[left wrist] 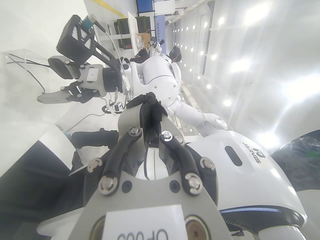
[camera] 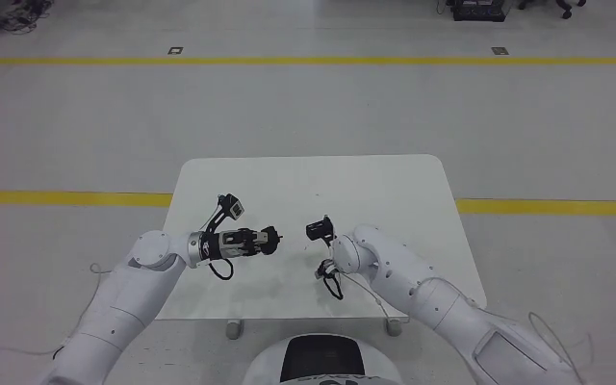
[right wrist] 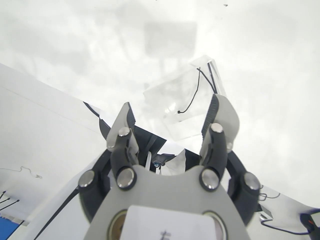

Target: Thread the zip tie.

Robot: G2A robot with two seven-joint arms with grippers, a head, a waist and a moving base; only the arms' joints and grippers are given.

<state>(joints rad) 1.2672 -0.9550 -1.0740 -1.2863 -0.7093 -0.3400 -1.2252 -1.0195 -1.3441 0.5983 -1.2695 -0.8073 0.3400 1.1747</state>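
Above the white worktop point(camera: 385, 183), the two end effectors are near but apart, the left level and the right pointing down. The left end effector point(left wrist: 150, 111) is pressed together on a thin black strip, judged to be the zip tie point(left wrist: 149, 126), its tail running back between the fingers. The right end effector point(right wrist: 170, 121) is spread and empty, with a clear box point(right wrist: 172, 106) holding a second tie point(right wrist: 198, 86) just beyond. Recommended: keep the left pinch firm and close to the tip so little length flexes, and square the right on the head before feeding. Whether tip or head protrudes cannot be told.
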